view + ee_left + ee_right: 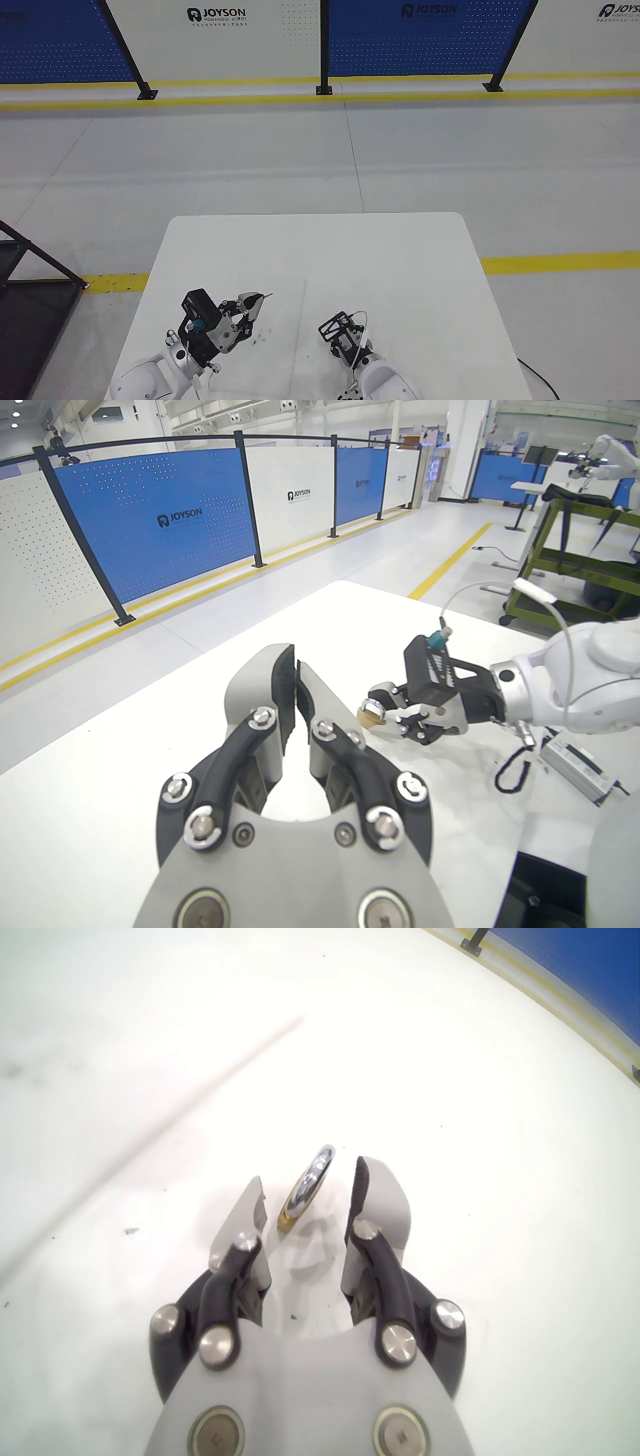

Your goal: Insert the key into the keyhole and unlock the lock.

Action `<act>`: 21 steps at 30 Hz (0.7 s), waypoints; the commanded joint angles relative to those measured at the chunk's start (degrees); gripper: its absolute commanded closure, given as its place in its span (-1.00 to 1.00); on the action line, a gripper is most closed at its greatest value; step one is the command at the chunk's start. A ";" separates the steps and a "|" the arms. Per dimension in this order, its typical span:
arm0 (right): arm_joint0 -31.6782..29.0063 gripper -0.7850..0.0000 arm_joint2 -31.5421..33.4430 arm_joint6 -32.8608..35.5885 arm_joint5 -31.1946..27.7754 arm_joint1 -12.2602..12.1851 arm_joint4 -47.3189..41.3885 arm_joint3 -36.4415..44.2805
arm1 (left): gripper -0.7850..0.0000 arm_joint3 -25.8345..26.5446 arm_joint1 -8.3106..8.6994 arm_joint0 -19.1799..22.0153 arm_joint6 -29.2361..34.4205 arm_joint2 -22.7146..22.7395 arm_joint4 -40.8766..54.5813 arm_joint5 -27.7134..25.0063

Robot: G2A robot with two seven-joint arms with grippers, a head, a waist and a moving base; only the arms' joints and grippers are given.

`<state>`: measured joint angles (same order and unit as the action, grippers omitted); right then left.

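padlock (303, 1193): between right fingers (385, 1208), spread wide | left fingers (260, 685): pressed together

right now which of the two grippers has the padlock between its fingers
The right gripper: the brass padlock stands between its spread fingers. The left gripper is shut and apart from the padlock.

left gripper (295, 665): pale grey metal fingers, ribbed black pads, curved black linkages, silver round-head screws, two ringed bolts in base. right gripper (310, 1175): same build. behind it glossy white arm (575, 685), black camera block (435, 680), teal plug (439, 639), thin white cable (560, 615), coiled black cord (512, 772).
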<state>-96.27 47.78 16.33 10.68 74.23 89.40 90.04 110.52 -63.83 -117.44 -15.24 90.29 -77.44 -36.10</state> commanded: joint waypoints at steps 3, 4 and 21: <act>0.87 0.40 -0.11 0.59 -0.49 0.29 -1.26 -0.84 | 1.00 0.00 0.00 0.00 0.00 0.00 0.00 0.00; 1.08 0.54 -0.12 0.70 -0.93 0.33 -1.61 -1.04 | 1.00 0.00 0.00 0.00 0.00 0.00 0.00 0.00; -3.03 1.00 9.26 -11.62 -13.27 -1.34 -15.76 10.56 | 1.00 0.31 -0.05 0.50 -0.56 -0.37 0.68 0.02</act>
<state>-98.59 55.58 6.81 -0.50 73.12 76.35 99.13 110.60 -63.84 -117.35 -15.32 90.22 -77.33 -36.09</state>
